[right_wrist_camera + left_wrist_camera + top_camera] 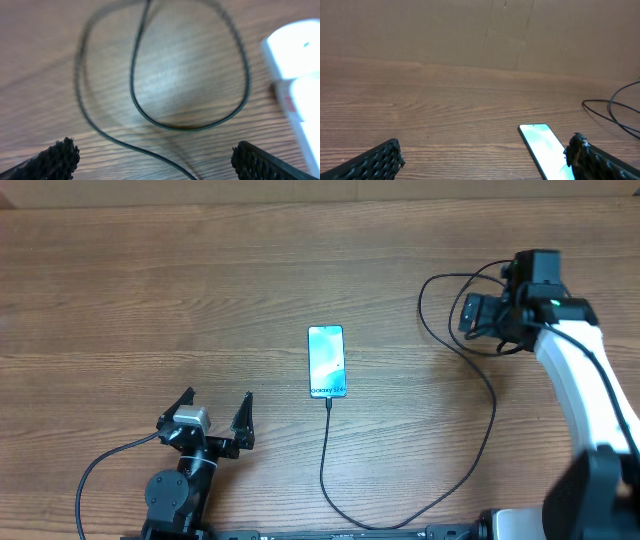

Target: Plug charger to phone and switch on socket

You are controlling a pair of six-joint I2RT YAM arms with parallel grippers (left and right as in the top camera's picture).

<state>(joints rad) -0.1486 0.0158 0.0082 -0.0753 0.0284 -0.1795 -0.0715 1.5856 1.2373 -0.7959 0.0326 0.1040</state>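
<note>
The phone (326,361) lies flat mid-table with its cyan screen lit; it also shows in the left wrist view (542,147). The charger cable (323,450) meets the phone's near edge, sweeps right and loops up under my right arm. My left gripper (216,402) is open and empty, left of and nearer than the phone (482,161). My right gripper (470,315) is open and empty above the cable loops (190,127), fingers either side (156,157). The white socket (295,55), showing a bit of red, lies at the right of the right wrist view; in the overhead view the arm hides it.
A cardboard wall (480,30) stands along the table's far edge. The left arm's own black lead (100,465) trails at the front left. The right arm (590,400) reaches over the table's right side.
</note>
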